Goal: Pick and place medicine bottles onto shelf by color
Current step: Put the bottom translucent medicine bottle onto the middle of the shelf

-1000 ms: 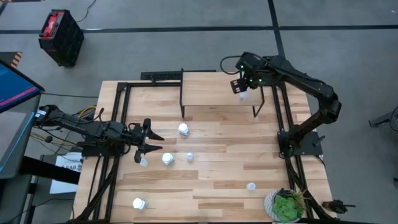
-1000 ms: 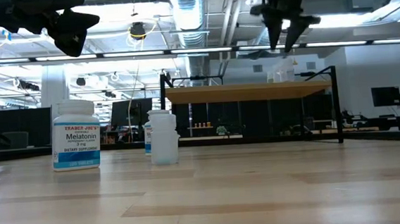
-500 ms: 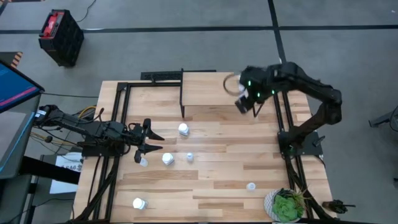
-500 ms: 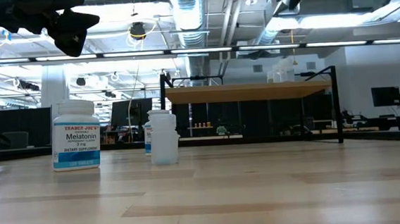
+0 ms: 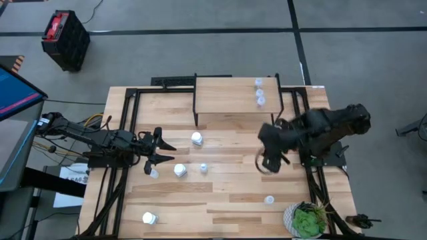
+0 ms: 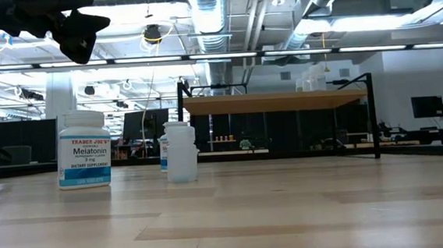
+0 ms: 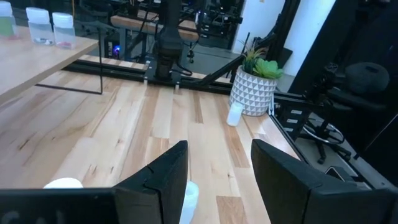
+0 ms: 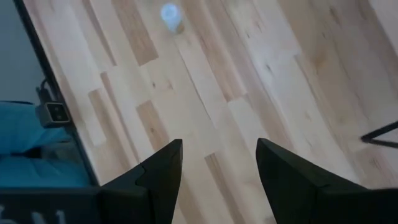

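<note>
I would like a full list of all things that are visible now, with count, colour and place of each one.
Shelf: one, light wood on black legs, far middle of the table.
Bottles on the shelf: three, pale, in a row at its right end.
White bottles: three, on the table; one before the shelf, one at centre-left, one near the front left.
Small pale bottles: three, on the table; centre, under the left claw, front right.
Potted plant: one, green, front right corner.
Crate: one, black and red, on the floor.
Left claw: open, left side of the table.
Right claw: open, above the table's right half.
</note>
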